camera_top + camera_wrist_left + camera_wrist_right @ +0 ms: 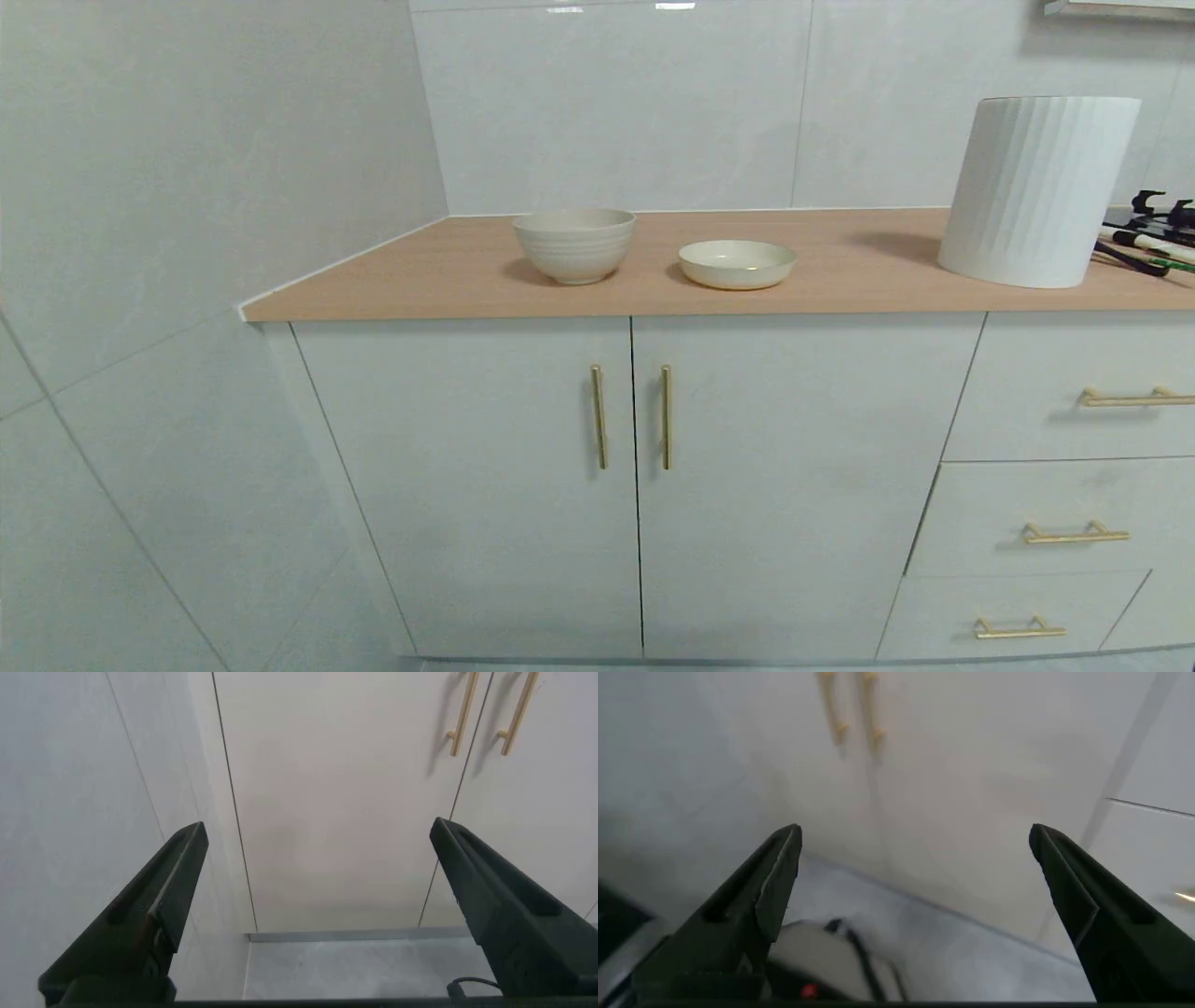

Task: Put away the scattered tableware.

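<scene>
A deep beige bowl [574,244] stands on the wooden countertop [840,280]. Just to its right sits a shallow cream dish [737,263]. Below them are two closed white cabinet doors with gold handles [632,416]. My left gripper [318,845] hangs open low in front of the cabinet doors [355,803], nothing between its fingers. My right gripper [915,849] is also open and empty, facing the same doors [971,775] near the floor.
A tall white ribbed container [1038,189] stands at the right of the counter, with pens and small tools [1148,243] behind it. Drawers with gold handles [1074,534] are at the lower right. A tiled wall [140,280] closes the left side.
</scene>
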Controlling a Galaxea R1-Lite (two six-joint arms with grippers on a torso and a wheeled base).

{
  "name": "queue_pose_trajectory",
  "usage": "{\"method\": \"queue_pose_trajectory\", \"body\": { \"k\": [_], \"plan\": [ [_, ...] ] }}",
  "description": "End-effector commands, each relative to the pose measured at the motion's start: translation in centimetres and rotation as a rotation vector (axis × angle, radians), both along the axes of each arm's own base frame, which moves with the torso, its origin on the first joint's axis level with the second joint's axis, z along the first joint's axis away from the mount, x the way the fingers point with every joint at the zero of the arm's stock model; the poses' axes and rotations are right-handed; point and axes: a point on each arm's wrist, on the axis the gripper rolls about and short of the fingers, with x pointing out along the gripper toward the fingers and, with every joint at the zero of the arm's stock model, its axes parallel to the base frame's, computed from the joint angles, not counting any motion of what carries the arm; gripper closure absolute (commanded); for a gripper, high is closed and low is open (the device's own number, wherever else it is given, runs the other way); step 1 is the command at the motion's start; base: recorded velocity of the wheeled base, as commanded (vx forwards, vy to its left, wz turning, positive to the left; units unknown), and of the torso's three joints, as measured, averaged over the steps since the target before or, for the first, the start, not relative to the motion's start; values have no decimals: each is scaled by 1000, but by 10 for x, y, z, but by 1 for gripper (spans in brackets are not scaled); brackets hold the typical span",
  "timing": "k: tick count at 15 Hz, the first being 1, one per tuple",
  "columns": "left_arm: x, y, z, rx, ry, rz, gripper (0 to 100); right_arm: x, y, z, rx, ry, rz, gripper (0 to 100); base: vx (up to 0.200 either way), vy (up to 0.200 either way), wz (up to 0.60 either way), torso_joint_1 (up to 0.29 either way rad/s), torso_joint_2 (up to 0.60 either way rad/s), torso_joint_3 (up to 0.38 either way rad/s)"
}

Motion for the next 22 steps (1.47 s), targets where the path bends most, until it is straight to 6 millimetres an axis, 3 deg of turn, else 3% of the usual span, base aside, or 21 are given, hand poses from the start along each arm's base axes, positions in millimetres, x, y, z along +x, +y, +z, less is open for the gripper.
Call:
{"method": "queue_pose_trajectory", "body": {
  "k": [1, 6, 12, 15, 22],
  "plan": [
    [0, 0, 0, 0, 0, 0, 0, 88, 31, 18, -20, 189, 211, 0, 0, 0, 0, 0, 0, 0],
    [0, 0, 0, 0, 0, 0, 0, 186, 87, 7, -30, 241, 325, 0, 0, 0, 0, 0, 0, 0],
    [0, 0, 0, 0, 0, 0, 0, 263, 152, 11, 87, 301, 429, 0, 0, 0, 0, 0, 0, 0],
    [0, 0, 0, 0, 0, 0, 0, 287, 171, -5, 99, 340, 435, 0, 0, 0, 0, 0, 0, 0],
    [0, 0, 0, 0, 0, -2, 0, 317, 196, -53, 132, 330, 444, 0, 0, 0, 0, 0, 0, 0]
  ]
}}
